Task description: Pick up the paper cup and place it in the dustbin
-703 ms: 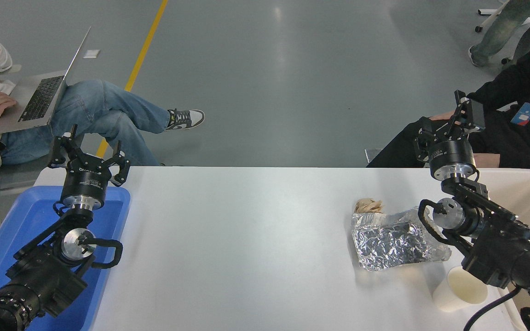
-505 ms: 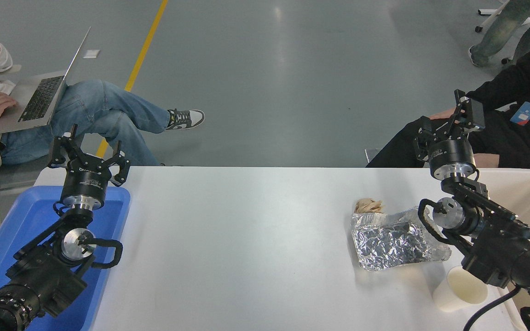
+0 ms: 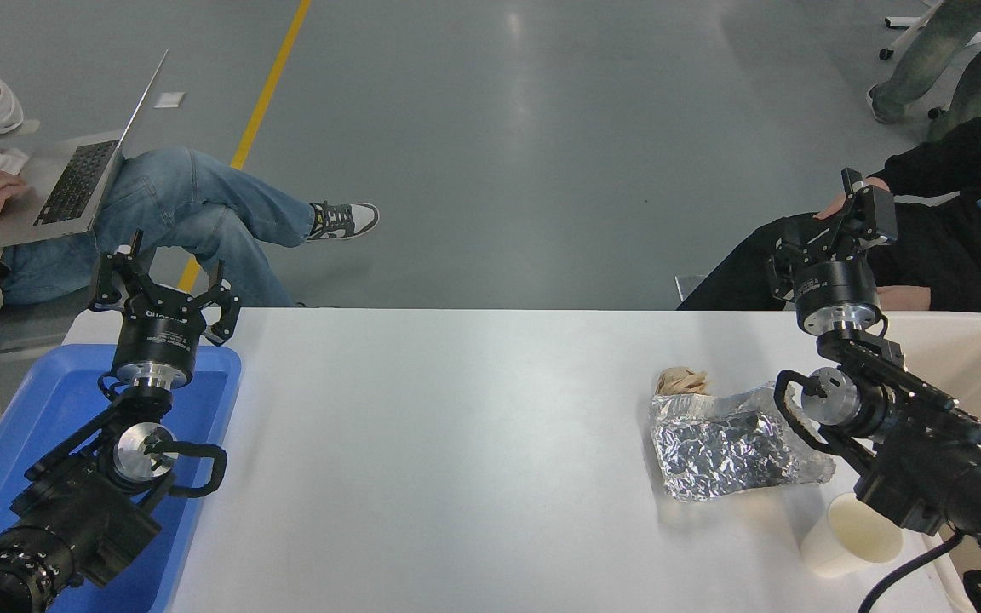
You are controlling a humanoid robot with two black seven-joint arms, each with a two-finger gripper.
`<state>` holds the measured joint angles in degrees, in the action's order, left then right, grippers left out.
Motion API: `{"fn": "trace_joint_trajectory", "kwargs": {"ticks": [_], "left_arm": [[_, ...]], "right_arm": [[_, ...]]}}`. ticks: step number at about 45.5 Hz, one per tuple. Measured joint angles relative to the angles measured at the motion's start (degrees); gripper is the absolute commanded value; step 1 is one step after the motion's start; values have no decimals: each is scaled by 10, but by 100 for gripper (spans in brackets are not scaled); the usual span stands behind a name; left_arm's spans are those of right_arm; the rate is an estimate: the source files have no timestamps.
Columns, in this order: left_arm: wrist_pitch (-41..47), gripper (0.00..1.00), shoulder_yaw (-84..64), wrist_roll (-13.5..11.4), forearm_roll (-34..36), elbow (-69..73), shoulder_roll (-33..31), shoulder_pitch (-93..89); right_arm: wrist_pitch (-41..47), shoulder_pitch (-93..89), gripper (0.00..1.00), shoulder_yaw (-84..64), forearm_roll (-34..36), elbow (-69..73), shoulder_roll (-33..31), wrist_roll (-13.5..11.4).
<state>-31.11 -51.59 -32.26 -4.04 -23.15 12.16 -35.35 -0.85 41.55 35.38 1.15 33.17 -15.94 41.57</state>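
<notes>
The paper cup (image 3: 846,538) lies tilted near the table's front right corner, its open mouth facing up and right, partly behind my right arm. The dustbin (image 3: 980,362) is the beige tub at the table's right edge, mostly covered by that arm. My right gripper (image 3: 827,234) is open and empty. It points away past the table's far edge, well beyond the cup, at the bin's far left corner. My left gripper (image 3: 165,277) is open and empty, parked over the blue tray (image 3: 26,413) at the lower left.
A crumpled silver foil tray (image 3: 725,447) lies just left of the cup, with a small brown paper wad (image 3: 682,380) behind it. A person in black (image 3: 950,247) sits right behind my right gripper. A person with a laptop (image 3: 73,183) sits at the far left.
Both arms and the cup stay where they were. The person in black has moved the gloved hand out of view, and the badge has shifted right.
</notes>
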Motion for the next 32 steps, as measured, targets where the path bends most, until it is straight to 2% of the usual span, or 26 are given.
{"fn": "trace_joint_trajectory", "kwargs": {"ticks": [21, 32], "left_arm": [[0, 99, 0, 0, 0, 0, 0, 0], [0, 99, 0, 0, 0, 0, 0, 0]], "right_arm": [[-1, 1, 100, -15, 3, 3, -13, -1], [2, 36, 100, -186, 24, 22, -78, -1]]}}
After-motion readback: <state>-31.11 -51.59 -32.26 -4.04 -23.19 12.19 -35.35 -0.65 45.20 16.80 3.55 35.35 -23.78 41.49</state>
